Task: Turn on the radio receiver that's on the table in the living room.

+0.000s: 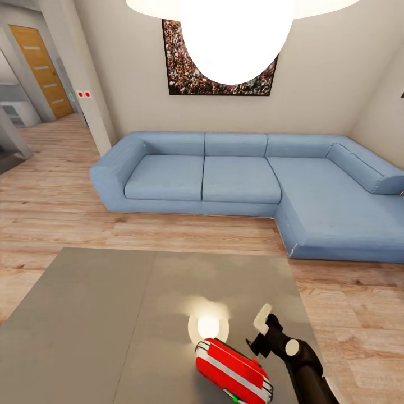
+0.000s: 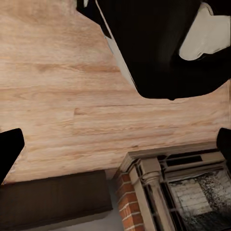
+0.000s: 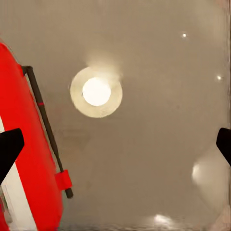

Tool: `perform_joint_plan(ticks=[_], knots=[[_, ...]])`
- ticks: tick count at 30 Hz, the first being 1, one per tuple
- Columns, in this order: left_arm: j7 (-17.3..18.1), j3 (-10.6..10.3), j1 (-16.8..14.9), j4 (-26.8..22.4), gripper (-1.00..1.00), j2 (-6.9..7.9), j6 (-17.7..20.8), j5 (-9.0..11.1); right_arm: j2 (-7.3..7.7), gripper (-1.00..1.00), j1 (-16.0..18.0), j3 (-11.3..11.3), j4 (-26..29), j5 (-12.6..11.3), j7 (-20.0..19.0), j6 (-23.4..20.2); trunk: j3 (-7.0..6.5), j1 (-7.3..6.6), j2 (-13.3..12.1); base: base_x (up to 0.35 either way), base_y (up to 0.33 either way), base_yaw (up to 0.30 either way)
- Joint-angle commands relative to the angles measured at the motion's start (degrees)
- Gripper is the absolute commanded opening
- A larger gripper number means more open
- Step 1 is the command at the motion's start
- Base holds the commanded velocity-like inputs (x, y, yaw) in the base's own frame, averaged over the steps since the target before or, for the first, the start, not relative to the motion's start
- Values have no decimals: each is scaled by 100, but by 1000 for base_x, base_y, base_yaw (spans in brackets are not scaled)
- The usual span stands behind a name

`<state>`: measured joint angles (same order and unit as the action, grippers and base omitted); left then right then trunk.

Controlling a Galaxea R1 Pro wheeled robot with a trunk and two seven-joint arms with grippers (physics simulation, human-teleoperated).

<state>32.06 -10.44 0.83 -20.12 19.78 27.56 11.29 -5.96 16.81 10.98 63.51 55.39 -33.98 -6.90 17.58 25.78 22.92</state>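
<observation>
Down at the near edge of the grey desk [image 1: 112, 314] lies the red radio receiver [image 1: 233, 370], tilted, its black wire handle [image 3: 47, 130] alongside. Just beside it hovers the right gripper [image 1: 259, 331], jaws spread apart and empty; the left gripper [image 2: 115, 144], likewise parted, faces plank floor [image 2: 62, 96] near a brick fireplace [image 2: 173, 192]. Beyond stands the blue sofa [image 1: 241, 179].

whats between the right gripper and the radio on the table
Nothing. In the head view the right gripper hangs just beside the radio receiver, with only bare grey table between. The right wrist view shows the same glossy top.
</observation>
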Motion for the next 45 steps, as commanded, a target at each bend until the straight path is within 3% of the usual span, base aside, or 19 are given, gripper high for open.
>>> perform_joint_plan(ticks=[1,3,6,11,12,13,14,15,19,23,25,29,32,37,40,45], knots=[[1,5,-64,-335,100,78,20,0,-11,100,-14,377,469,9,-487,-221,0,0,0,0,0,0],[1,40,-136,-518,100,161,25,3,-15,100,-17,634,729,18,-780,-295,0,0,0,0,0,0],[8,268,-285,-821,100,320,38,5,-16,100,-19,1103,1108,41,-1269,-348,0,0,0,0,0,0],[4,1114,-488,-1596,100,548,439,-3,72,100,-20,2247,1521,72,-1991,-361,0,0,0,0,0,0],[4,1188,-495,-1702,100,563,478,-5,92,100,-20,2367,1534,73,-2038,-360,0,0,0,0,0,0],[2,1460,-511,-2120,100,607,577,-10,193,100,-21,2898,1560,70,-2207,-353,0,0,0,0,0,0],[0,1620,-517,-2327,100,624,611,-14,246,100,-20,3266,1564,68,-2312,-344,0,0,0,0,0,0],[-1,1670,-518,-2380,100,627,618,-16,258,100,-20,3391,1565,66,-2346,-341,0,0,0,0,0,0],[-8,1974,-522,-2632,100,641,609,-27,342,100,-20,4424,1557,40,-2606,-331,0,0,0,0,0,0],[-14,2109,-522,-2743,100,656,584,-29,361,100,-20,4988,1544,30,-2667,-330,0,0,0,0,0,0],[-15,2339,-523,-2880,100,664,569,-30,354,100,-20,5491,1455,23,-2675,-317,0,0,0,0,0,0],[-16,2434,-523,-2902,100,656,545,-32,364,100,-20,5713,1150,39,-2625,-303,0,0,0,0,0,0],[-19,2451,-523,-2875,100,650,452,-37,426,100,-20,6106,726,62,-2591,-213,0,0,0,0,0,0],[-24,2458,-517,-2741,100,637,-34,-33,700,100,-20,6788,-270,79,-2486,309,0,0,0,0,0,0],[-20,2459,-515,-2451,100,649,-401,-37,789,100,-20,6999,-821,165,-2250,692,0,0,0,0,0,0],[-16,2446,-514,-2161,100,651,-995,-39,820,100,-20,7068,-1400,261,-1721,1091,0,0,0,0,0,0]])
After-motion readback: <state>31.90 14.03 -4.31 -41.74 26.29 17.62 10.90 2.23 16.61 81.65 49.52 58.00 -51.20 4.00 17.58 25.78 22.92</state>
